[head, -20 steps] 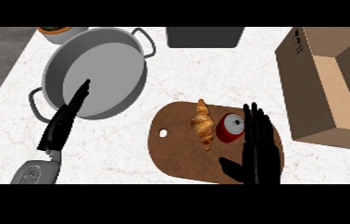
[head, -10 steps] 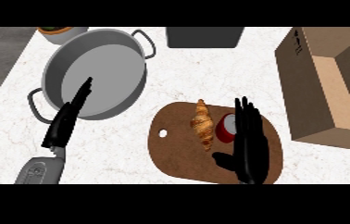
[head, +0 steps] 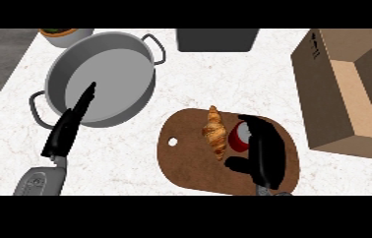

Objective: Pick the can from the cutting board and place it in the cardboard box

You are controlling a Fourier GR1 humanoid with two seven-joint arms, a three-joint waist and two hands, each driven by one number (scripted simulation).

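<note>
A red can (head: 238,136) with a pale top stands on the brown cutting board (head: 189,163), partly hidden by my right hand (head: 263,153). The hand's fingers arch over the can from the right and the thumb juts out to the left below it; whether they touch it is unclear. A croissant (head: 214,132) lies just left of the can on the board. The open cardboard box (head: 335,89) stands at the right edge. My left hand (head: 69,126) rests open at the left, its fingers pointing up over the pot's rim.
A large grey two-handled pot (head: 102,74) sits at the upper left. A dark container (head: 216,39) stands at the back centre, and a small bowl (head: 62,34) at the back left corner. White marble counter lies between the board and the box.
My right hand has moved left and lowered over the can, its fingers bending from straight to arched. The left hand has stayed still.
</note>
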